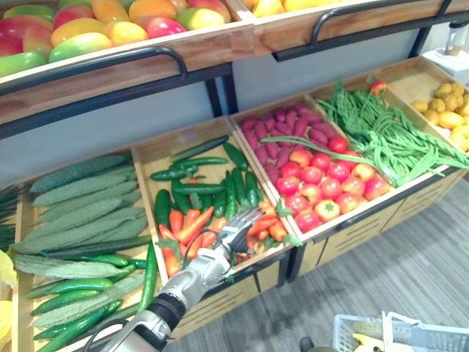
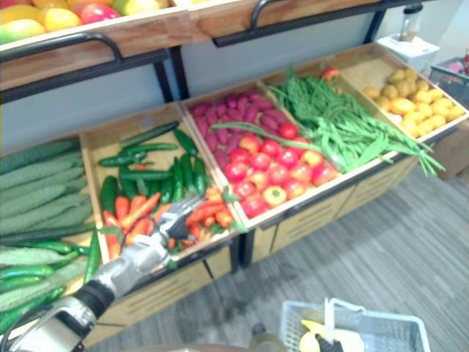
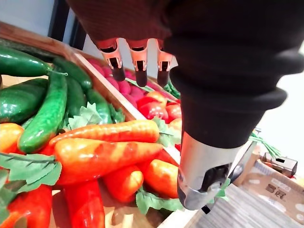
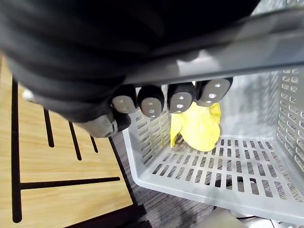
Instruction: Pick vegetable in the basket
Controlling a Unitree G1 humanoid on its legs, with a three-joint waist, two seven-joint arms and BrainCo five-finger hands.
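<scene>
In the lower middle of the left eye view, the left hand (image 1: 236, 233) hangs over the front of a wooden compartment (image 1: 149, 158). Its fingers are straight and fanned out, and it is grasping nothing. The carrots (image 3: 102, 159) lie right under it, orange and heaped together with red peppers (image 3: 85, 204) at the front edge of the compartment. From where the views look I cannot tell whether the fingertips touch them. Dark green cucumbers (image 1: 198, 183) fill the back of that same compartment.

Left of it in the frame, a wider section holds long ridged gourds (image 1: 80, 198). To the right, the next compartment has purple roots (image 1: 286, 128) at the back and tomatoes (image 1: 322, 183) at the front. Beyond those lies a spread of green beans (image 1: 381, 132), with yellow potatoes (image 1: 447, 106) at the far right edge. Mangoes (image 1: 110, 26) sit on the shelf across the top of the frame.

At the lower right of the frame is the basket (image 1: 344, 330), pale slatted plastic, low beside the stand. The right wrist view shows the right hand (image 4: 151, 100) clenched round its grey handle (image 4: 213, 57), fingers curled over the bar. A yellow item (image 4: 199, 126) lies inside the basket against the wall. The carrots are all in the stand and well apart from the basket.
</scene>
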